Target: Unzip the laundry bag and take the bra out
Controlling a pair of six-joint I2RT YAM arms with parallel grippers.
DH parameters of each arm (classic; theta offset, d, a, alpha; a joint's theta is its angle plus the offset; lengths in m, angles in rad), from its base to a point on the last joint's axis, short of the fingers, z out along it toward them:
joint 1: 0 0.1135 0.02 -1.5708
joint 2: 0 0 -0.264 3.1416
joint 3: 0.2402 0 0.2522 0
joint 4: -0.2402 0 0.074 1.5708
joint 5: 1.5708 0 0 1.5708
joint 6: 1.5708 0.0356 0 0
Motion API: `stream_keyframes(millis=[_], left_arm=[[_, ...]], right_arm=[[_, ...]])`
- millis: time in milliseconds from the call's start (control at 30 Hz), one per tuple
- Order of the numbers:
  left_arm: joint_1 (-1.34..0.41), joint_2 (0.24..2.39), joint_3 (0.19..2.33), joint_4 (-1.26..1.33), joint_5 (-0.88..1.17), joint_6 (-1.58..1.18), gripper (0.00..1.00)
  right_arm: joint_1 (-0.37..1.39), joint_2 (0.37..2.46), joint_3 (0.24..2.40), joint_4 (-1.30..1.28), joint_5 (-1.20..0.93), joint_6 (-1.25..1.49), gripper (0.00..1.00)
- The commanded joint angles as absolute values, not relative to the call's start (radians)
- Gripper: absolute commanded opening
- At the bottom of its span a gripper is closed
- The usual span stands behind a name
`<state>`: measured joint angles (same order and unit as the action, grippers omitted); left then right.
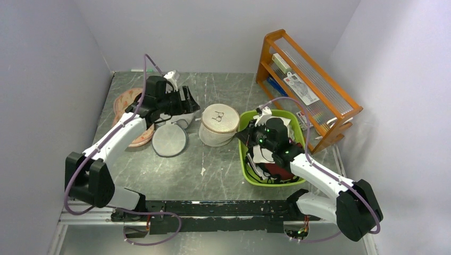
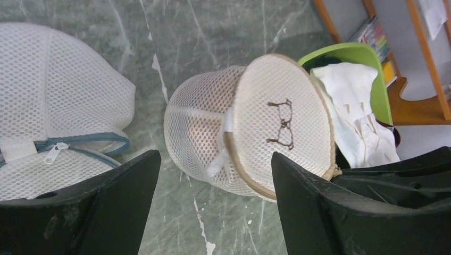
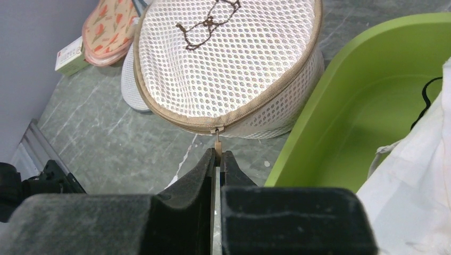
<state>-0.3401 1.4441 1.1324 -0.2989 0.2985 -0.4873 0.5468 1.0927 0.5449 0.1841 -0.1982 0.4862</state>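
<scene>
Only a spectacles-like mark on the laundry bag

The top camera is looking down from above the near edge, taking in the whole tabletop. Both wrist cameras are facing the laundry bag closely from opposite sides.

A green bin (white cloth inside) stands beside a wooden rack.

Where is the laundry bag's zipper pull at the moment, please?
In the right wrist view, the zipper pull hangs from the near rim of the laundry bag, pinched in the right claw, just beside the green tub on the table's right.
</scene>
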Motion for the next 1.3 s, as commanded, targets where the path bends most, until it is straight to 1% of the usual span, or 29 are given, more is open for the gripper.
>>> stream_keyframes(millis=[0,167,233,367,433,533,633,700,767,800,900,967,1033,1100,1200,1267], left_arm=[[-0.387,1.391,1.154,-0.304,0.199,-0.447,0.89],[-0.494,1.368,1.159,-0.310,0.147,-0.401,0.91],[-0.537,1.361,1.164,-0.329,0.091,-0.408,0.88],[-0.645,1.245,1.085,-0.270,-0.056,-0.403,0.90],[-0.681,1.207,1.050,-0.271,-0.083,-0.411,0.89],[-0.746,1.196,1.030,-0.261,-0.013,-0.316,0.86],[-0.828,1.246,1.099,-0.338,-0.022,-0.167,0.84],[-0.851,1.290,1.133,-0.371,0.031,-0.037,0.84],[-0.857,1.325,1.131,-0.379,0.120,0.095,0.81],[-0.860,1.332,1.121,-0.362,0.120,0.158,0.79],[-0.863,1.295,1.051,-0.211,0.055,0.270,0.78],[-0.862,1.265,1.001,-0.132,0.097,0.353,0.77],[-0.864,1.251,0.967,-0.092,0.138,0.437,0.75],[-0.862,1.250,0.928,-0.060,0.167,0.512,0.68],[-0.862,1.252,0.888,-0.028,0.216,0.527,0.62],[-0.861,1.252,0.864,0.011,0.237,0.518,0.60]], right_arm=[[0.541,1.088,0.544,0.253,-0.245,0.507,0.00],[0.541,1.112,0.558,0.274,-0.283,0.532,0.00],[0.541,1.111,0.558,0.282,-0.284,0.535,0.00],[0.541,1.133,0.569,0.289,-0.300,0.538,0.00],[0.541,1.140,0.576,0.285,-0.311,0.539,0.00],[0.543,1.152,0.591,0.283,-0.343,0.525,0.00],[0.543,1.174,0.626,0.245,-0.368,0.492,0.00],[0.543,1.180,0.644,0.223,-0.381,0.484,0.00],[0.543,1.183,0.649,0.225,-0.397,0.488,0.00],[0.543,1.185,0.650,0.232,-0.409,0.491,0.00],[0.543,1.194,0.656,0.236,-0.429,0.491,0.00],[0.543,1.201,0.663,0.227,-0.433,0.489,0.00],[0.543,1.201,0.661,0.228,-0.439,0.492,0.00],[0.543,1.205,0.660,0.233,-0.442,0.496,0.00],[0.543,1.215,0.671,0.231,-0.451,0.495,0.00],[0.543,1.219,0.676,0.229,-0.460,0.499,0.00]])
